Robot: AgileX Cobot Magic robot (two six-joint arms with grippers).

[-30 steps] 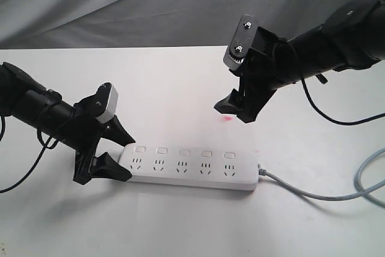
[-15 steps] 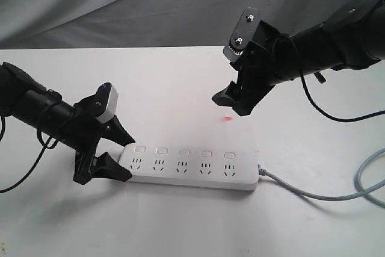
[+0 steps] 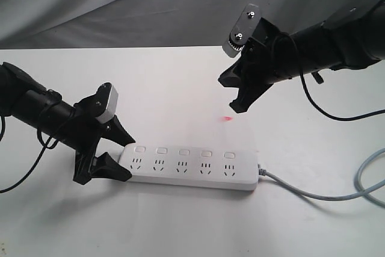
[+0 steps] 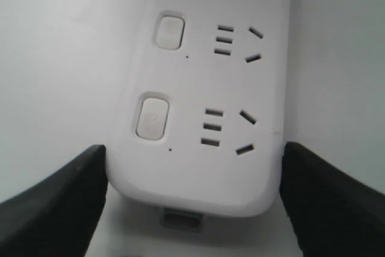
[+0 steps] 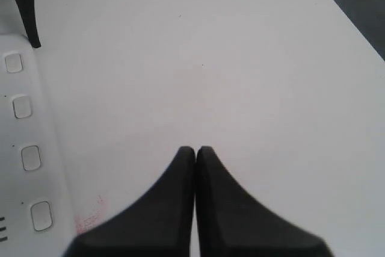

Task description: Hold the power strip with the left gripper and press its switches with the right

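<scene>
Seemingly clamping its end, the slim black left gripper (image 3: 130, 159) anchors the long flat white plastic power strip (image 3: 192, 176); the thick black right gripper (image 3: 235, 108), closed to one poking point, hovers above, apart.

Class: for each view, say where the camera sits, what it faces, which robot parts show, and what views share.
Exterior: off the arms, looking down on the table, power strip, both arms, left end effector, right end effector.
Left wrist: on the left arm, facing the strip's end held between its fingers.
Right wrist: on the right arm, facing bare table past its shut fingers.
Shared: all three show the strip's switches.
</scene>
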